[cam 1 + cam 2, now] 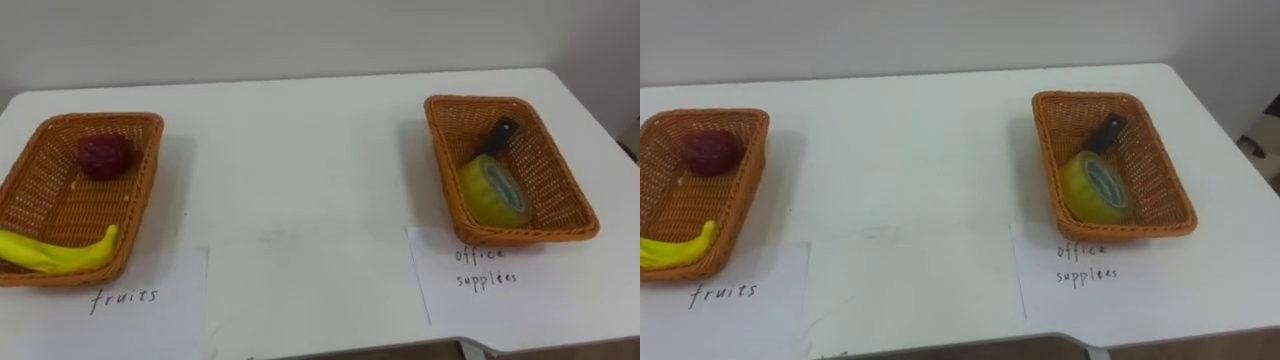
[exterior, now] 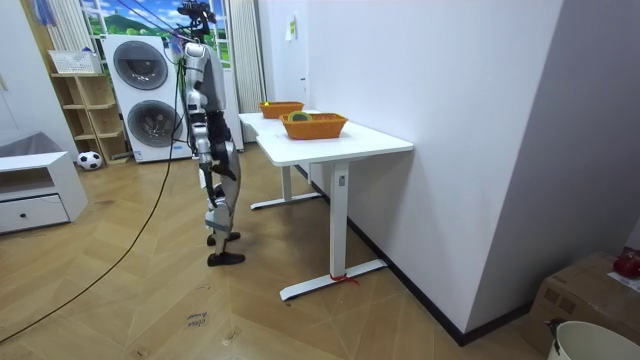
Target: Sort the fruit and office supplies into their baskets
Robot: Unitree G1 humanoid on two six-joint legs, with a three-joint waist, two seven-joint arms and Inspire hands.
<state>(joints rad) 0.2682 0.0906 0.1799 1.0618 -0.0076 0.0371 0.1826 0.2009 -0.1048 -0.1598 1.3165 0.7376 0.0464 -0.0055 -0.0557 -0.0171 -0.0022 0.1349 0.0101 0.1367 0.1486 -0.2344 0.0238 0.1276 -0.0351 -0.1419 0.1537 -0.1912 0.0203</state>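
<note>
Nothing loose on table (image 1: 300,150) btwn the two baskets, so no item lies to either side of a hand for a next pick; sorting looks done, judging by what's visible.

Robot stands at table's near edge in room view, facing it. Right hand (image 2: 203,150) hangs low by its side, well away from both baskets. Too small to say if its fingers are apart or together.

Fruit basket (image 1: 100,117), robot's left: banana (image 1: 55,255) lies along front wall, long axis left-right, tip curling up at the right end. Red fruit (image 1: 103,156) sits toward the back, apart from the banana. Handwritten paper label (image 1: 150,310) just in front.

Office basket (image 1: 478,99), robot's right: yellow tape roll (image 1: 492,190) tilted on edge near front, hole facing up and right. Dark slim item (image 1: 500,135) behind it, touching or nearly so, long axis slanting toward back right corner; can't tell what it is. Second label (image 1: 500,290) in front.

If anything needs a nudge, left arm is nearer the fruit and right arm nearer the supplies
</note>
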